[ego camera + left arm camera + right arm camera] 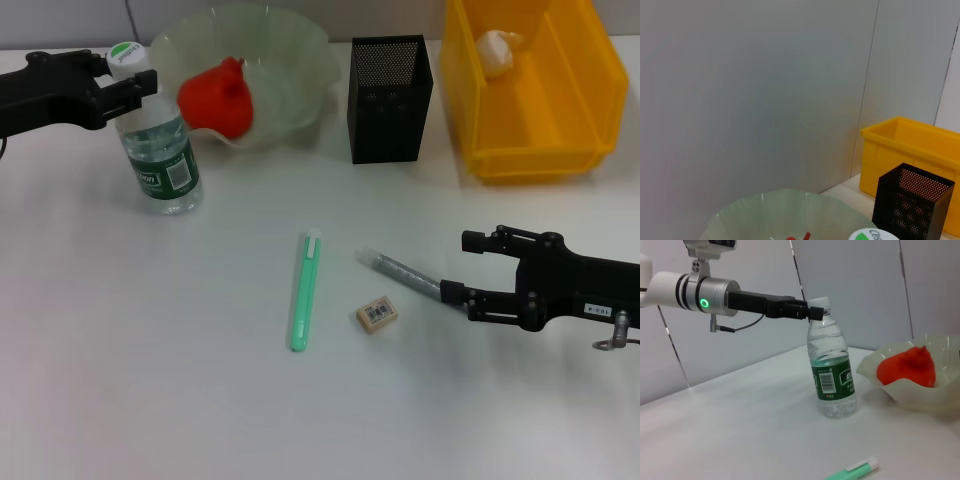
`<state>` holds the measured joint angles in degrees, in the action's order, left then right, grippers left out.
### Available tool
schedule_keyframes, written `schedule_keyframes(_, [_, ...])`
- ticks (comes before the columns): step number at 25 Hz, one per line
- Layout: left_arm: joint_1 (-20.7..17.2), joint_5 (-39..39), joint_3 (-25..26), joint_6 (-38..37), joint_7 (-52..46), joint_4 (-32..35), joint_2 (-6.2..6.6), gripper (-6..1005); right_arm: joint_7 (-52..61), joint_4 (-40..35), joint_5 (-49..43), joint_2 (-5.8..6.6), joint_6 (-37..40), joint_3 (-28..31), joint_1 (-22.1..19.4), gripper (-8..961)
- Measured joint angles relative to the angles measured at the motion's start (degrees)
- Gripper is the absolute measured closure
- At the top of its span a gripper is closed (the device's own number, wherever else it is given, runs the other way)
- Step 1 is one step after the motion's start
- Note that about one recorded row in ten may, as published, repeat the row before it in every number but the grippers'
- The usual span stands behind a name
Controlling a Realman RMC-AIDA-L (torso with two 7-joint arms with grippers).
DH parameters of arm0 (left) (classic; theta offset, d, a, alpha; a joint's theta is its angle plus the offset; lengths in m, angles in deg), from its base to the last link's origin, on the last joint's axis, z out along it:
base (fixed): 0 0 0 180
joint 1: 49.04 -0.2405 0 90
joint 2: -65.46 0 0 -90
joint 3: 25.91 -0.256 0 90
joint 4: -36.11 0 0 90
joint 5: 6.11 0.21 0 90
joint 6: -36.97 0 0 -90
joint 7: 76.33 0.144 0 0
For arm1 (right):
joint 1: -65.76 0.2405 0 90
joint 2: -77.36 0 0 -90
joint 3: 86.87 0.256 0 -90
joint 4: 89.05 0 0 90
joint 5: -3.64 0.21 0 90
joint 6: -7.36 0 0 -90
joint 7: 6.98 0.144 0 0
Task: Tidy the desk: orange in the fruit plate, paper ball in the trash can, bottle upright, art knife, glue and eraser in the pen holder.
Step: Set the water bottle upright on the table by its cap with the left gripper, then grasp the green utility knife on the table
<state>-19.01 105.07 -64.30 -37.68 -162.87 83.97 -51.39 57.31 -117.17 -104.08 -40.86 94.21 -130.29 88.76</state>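
White desk (150, 380) — bottle (160, 150) upright, left tool (128, 82) pinching neck; right tool (470, 270) spread.

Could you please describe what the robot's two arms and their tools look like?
Both tools, left tool and right tool, are matte black with slim fingers. The left arm's silver-white wrist carries a glowing green ring and a thin cable; the right arm bears a small white label.
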Motion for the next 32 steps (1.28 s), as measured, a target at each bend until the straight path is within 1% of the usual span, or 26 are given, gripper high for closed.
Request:
schedule_keyframes(4, [-0.1,-0.5,0.1,0.0,0.8,-0.1,-0.17,475,0.0,0.0,0.0,0.0,0.0,0.0,0.0,170])
schedule_keyframes(10, [-1.4,-4.1,0.1,0.7,3.8,-0.1,-0.81,463,0.1,0.0,0.0,0.0,0.0,0.0,-0.1,169])
schedule_keyframes(19, [-1.7,-4.3,-0.2,1.7,3.9,-0.1,-0.98,444,0.1,0.0,0.0,0.0,0.0,0.0,0.0,169])
schedule_keyframes(23, [-1.7,-4.6,0.0,0.6,3.9,0.5,-1.0,217,0.1,0.0,0.2,0.0,0.0,0.0,-0.1,169])
schedule_keyframes(24, [-1.7,-4.6,0.0,0.6,3.9,0.5,-1.0,213,0.1,0.0,0.2,0.01,0.0,0.0,-0.1,169])
schedule_keyframes(25, [-1.9,-5.5,0.0,-0.9,3.5,1.2,-0.85,209,0.1,0.0,0.2,0.0,0.0,0.0,-0.1,169])
schedule_keyframes(26, [-1.9,-5.5,0.0,-0.9,3.5,1.2,-0.85,205,0.1,0.0,0.2,0.0,0.0,0.0,-0.1,169])
schedule_keyframes(27, [-2.1,-7.5,0.1,-3.1,2.5,2.2,-0.44,202,0.1,0.0,0.3,0.0,0.0,0.0,-0.1,169])
schedule_keyframes(28, [-2.1,-7.5,0.1,-3.1,2.5,2.2,-0.44,198,0.1,0.0,0.3,0.01,0.0,0.0,-0.1,169])
schedule_keyframes(29, [-2.3,-9.0,0.1,-4.6,1.7,2.9,-0.14,194,0.1,0.0,0.3,0.0,0.0,0.0,-0.1,169])
schedule_keyframes(30, [-2.7,-11.8,0.1,-8.0,-0.2,3.9,0.58,190,0.3,0.0,0.4,0.0,0.0,0.0,-0.1,169])
schedule_keyframes(31, [-2.7,-11.8,0.1,-8.0,-0.2,3.9,0.58,190,0.3,0.0,0.4,0.0,0.0,0.0,-0.1,169])
schedule_keyframes(32, [-2.8,-13.3,0.1,-10.2,-1.4,4.2,0.97,190,0.6,0.0,0.4,0.0,0.0,0.0,0.0,169])
